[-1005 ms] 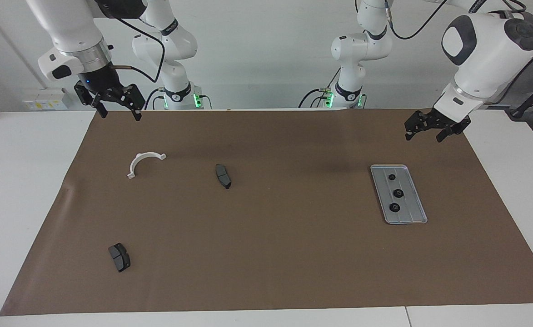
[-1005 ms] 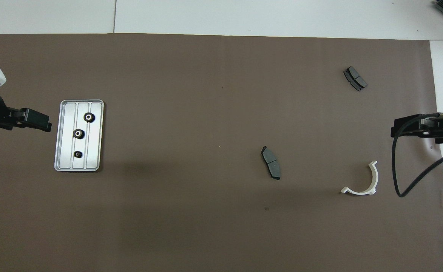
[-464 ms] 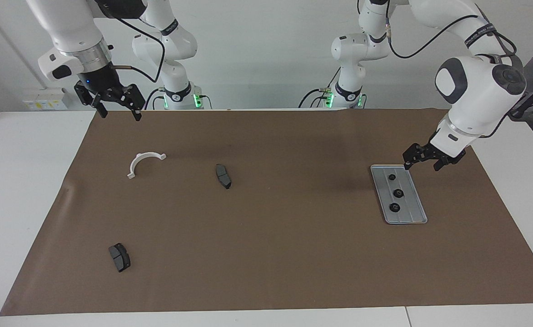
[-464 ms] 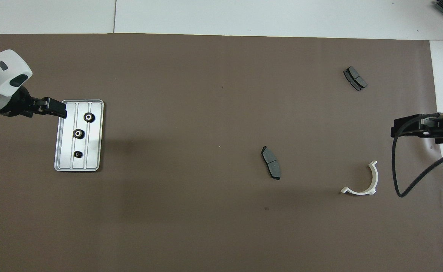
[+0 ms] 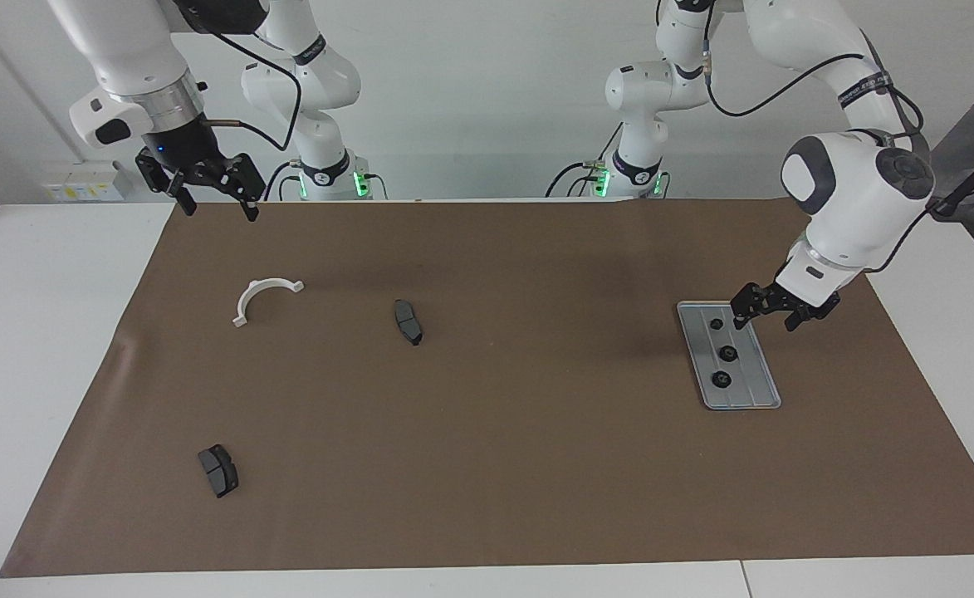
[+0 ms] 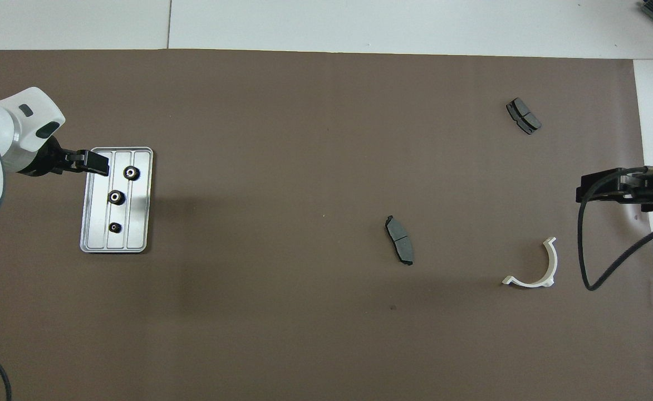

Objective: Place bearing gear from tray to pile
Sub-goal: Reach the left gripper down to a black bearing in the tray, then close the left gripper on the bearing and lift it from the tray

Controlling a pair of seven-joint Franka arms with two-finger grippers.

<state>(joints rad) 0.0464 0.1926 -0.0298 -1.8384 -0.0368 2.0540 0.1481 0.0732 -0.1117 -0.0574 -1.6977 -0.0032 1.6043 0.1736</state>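
Bearing gears (image 5: 725, 352): three, on tray (image 5: 765, 378) at right of frame. Left pincer (image 5: 762, 316) spread, still well above tray. Right pincer (image 5: 214, 198) spread, waiting upper left. Risk: nudging tray or clipping rim, scattering gears. No pile visible yet. No readable writing.

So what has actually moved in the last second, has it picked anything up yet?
Not yet. The left gripper has come down from above the mat's edge toward the tray, with its open fingers above the edge nearer the gear farthest from the robots, holding nothing. All three gears remain on the tray. The right gripper has waited, open, and the brake pads and white half-ring haven't shifted.
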